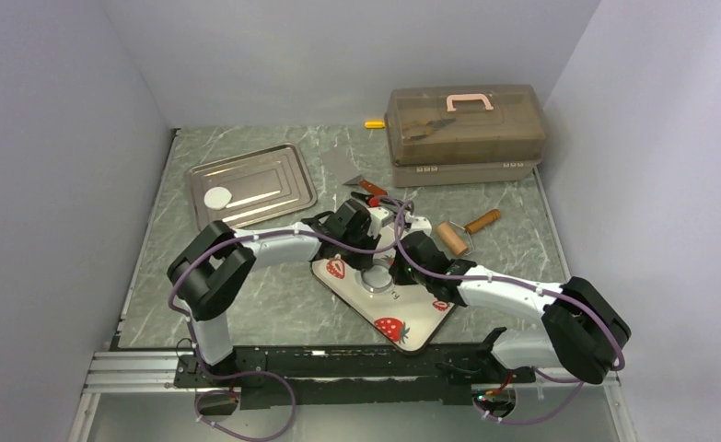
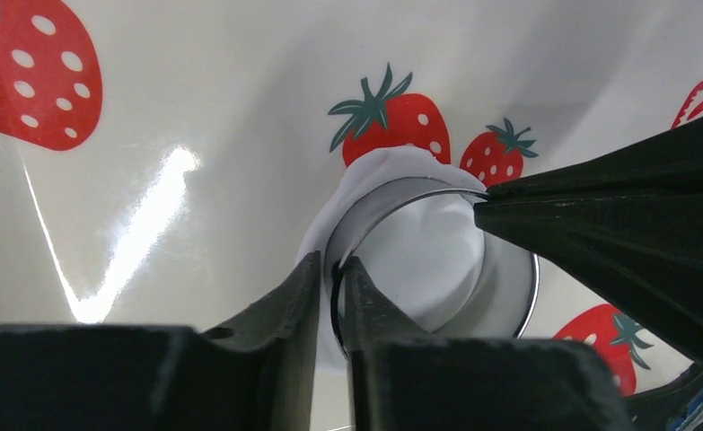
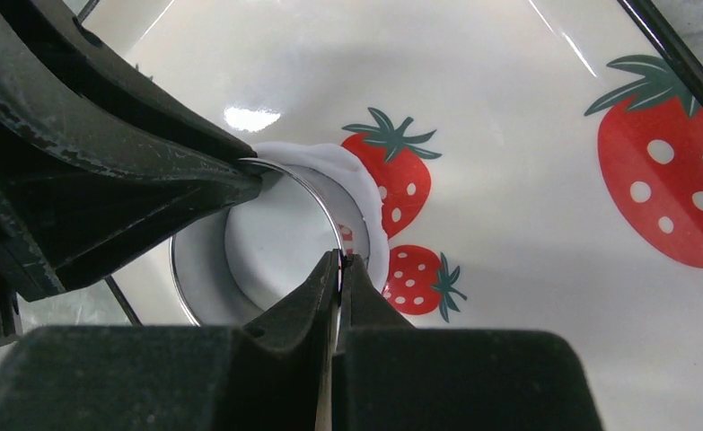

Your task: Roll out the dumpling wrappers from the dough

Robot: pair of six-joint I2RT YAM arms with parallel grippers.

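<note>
Dough (image 2: 374, 175) under ring (image 2: 520, 301), just beyond left tool (image 2: 331, 266)

This is looking like a robotics lab test cell. Plain pale walls (image 1: 52, 138) are boxing in a marble-patterned tabletop (image 1: 264, 308), and two cabled arms, left (image 1: 273, 241) and right (image 1: 513, 295), are standing bolted to an aluminium rail (image 1: 126, 373). Kitchen props are lying about: a steel tray (image 1: 269, 180), a strawberry-printed board (image 1: 416, 313) and a lidded storage box (image 1: 467, 124).

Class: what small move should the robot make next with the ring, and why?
Probably lift the ring cutter straight up with the right claw: it pinches the rim, and the ring stands pressed into the dough on the strawberry tray, scrap showing outside it.
</note>
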